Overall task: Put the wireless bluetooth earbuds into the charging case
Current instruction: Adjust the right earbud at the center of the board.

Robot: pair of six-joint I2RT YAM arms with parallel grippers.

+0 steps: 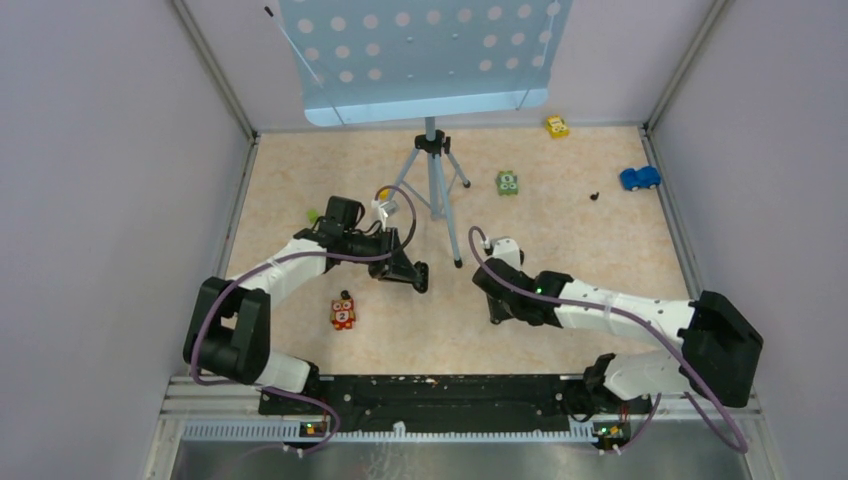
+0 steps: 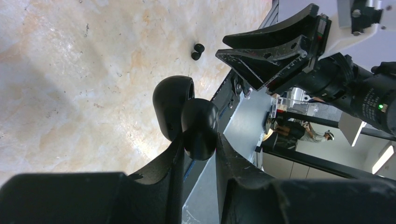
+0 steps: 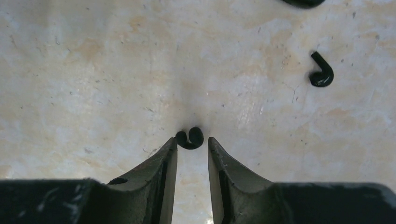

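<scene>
As seen by the top external camera: left claw [image 1: 414, 274] low over the beige surface [image 1: 560, 260], near a tripod [image 1: 436, 180]. Right claw [image 1: 496, 312] is close to its right, not touching it. Loose toys are spread about: red block [image 1: 343, 313], green block [image 1: 508, 183], blue car [image 1: 640, 178].

Left wrist: left claw [image 2: 200, 140] is clamped on the charging case [image 2: 187, 116], black, gripped by one half with the other half hinged open. An earbud [image 2: 197, 51] lies on the surface beyond it, near the right claw [image 2: 266, 60].

Right wrist: right claw [image 3: 192, 142] has its jaws narrowly parted and grips nothing. One earbud [image 3: 190, 138] lies on the surface just at the mouth of the gap. Second earbud [image 3: 321, 74] is well apart, to the upper right.
</scene>
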